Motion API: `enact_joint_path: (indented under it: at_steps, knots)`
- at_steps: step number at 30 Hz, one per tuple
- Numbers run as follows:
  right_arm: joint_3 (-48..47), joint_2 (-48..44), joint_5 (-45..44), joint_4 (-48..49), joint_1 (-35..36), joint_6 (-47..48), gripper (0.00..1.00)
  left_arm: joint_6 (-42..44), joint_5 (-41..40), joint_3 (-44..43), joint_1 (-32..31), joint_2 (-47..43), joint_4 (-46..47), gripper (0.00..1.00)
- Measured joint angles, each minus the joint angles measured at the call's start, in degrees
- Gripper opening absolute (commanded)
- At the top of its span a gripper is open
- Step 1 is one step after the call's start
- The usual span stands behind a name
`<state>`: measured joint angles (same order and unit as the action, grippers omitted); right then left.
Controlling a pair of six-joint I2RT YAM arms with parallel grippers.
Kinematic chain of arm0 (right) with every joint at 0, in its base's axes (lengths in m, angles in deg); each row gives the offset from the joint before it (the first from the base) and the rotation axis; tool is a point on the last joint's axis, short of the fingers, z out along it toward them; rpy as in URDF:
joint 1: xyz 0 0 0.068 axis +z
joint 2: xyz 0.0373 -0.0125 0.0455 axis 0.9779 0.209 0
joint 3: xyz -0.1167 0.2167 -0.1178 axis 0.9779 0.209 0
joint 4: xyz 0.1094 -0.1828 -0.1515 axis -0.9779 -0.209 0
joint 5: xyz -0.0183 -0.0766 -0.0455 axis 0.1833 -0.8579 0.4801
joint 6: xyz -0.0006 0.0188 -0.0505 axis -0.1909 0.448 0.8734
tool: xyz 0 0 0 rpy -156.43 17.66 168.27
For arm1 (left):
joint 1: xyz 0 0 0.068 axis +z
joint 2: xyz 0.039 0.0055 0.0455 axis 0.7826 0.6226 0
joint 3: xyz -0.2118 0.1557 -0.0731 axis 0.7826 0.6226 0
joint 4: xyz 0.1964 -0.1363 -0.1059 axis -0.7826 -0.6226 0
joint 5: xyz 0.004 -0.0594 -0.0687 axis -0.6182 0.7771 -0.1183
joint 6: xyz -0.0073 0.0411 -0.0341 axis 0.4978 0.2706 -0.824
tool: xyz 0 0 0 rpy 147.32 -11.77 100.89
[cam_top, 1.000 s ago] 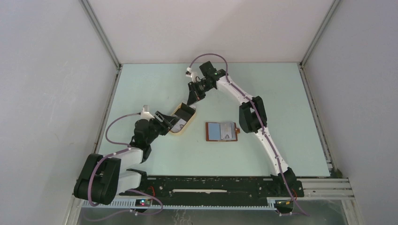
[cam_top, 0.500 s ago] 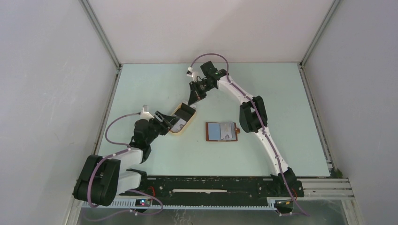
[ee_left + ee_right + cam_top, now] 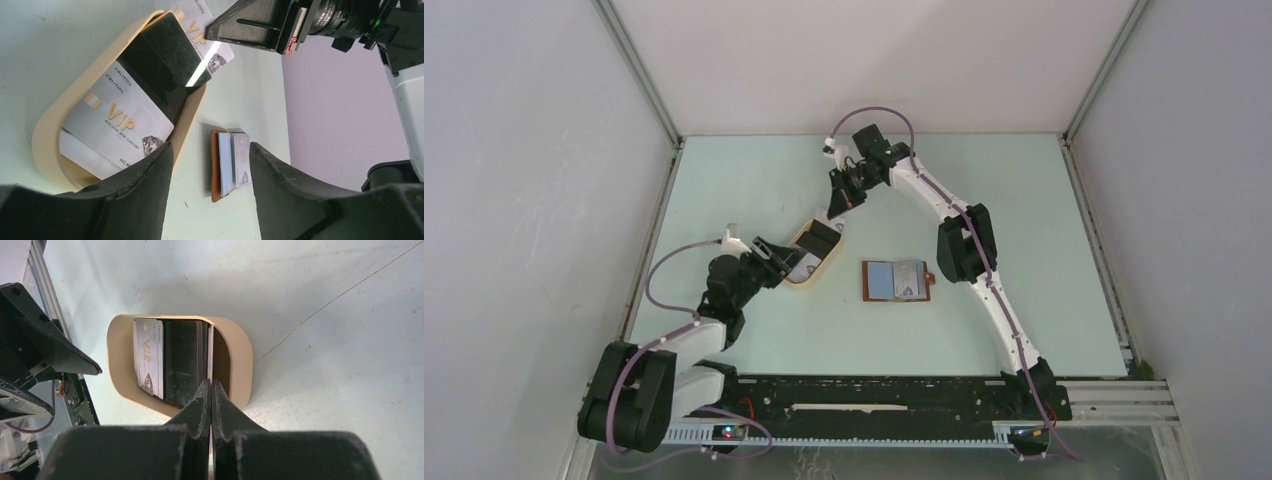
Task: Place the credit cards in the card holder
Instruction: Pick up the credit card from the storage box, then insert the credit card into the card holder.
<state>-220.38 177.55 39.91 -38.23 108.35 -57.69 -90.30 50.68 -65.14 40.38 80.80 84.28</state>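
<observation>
Cards first: most of the credit cards [image 3: 115, 125] sit stacked in the beige tray [image 3: 240, 365], with a white VIP one and a couple of black ones showing on top. My right gripper [image 3: 211, 390] is clenched on a white card [image 3: 200, 30] at the tray's far end. It pinches the card edge-on, so the card tilts up over the rim. My left gripper [image 3: 210, 146] hangs released at the tray's near end, fingers spread with nothing between them. I can't tell if one finger touches the rim. The card holder [image 3: 897, 281] lies open flat on the table [image 3: 1044, 220], near the tray, with a light blue card [image 3: 224, 162] and a pale VIP card [image 3: 241, 160] tucked in it.
</observation>
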Motion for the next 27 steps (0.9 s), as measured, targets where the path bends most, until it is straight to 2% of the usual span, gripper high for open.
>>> enact_joint_path:
  at_steps: [13, 16, 21, 27]
  knots:
    - [-0.39, -5.29, -2.93, -1.99, -0.28, 4.98, 0.0, 2.14, 0.17, 0.42, 0.0, -7.32, -3.1, 0.64]
    - [-0.13, -6.95, -2.64, -2.99, -0.35, 6.69, 0.0, 2.32, 0.7, 0.59, 0.02, -10.64, -3.52, 0.72]
    - [6.51, -14.75, -1.22, -3.89, -0.46, 9.75, 0.0, 2.91, 1.88, 2.34, 0.02, -18.67, -3.43, 0.99]
    - [18.01, -29.07, 1.2, -4.02, -0.57, 12.94, 0.0, 2.6, 3.85, 3.96, 0.04, -26.75, -3.41, 1.0]
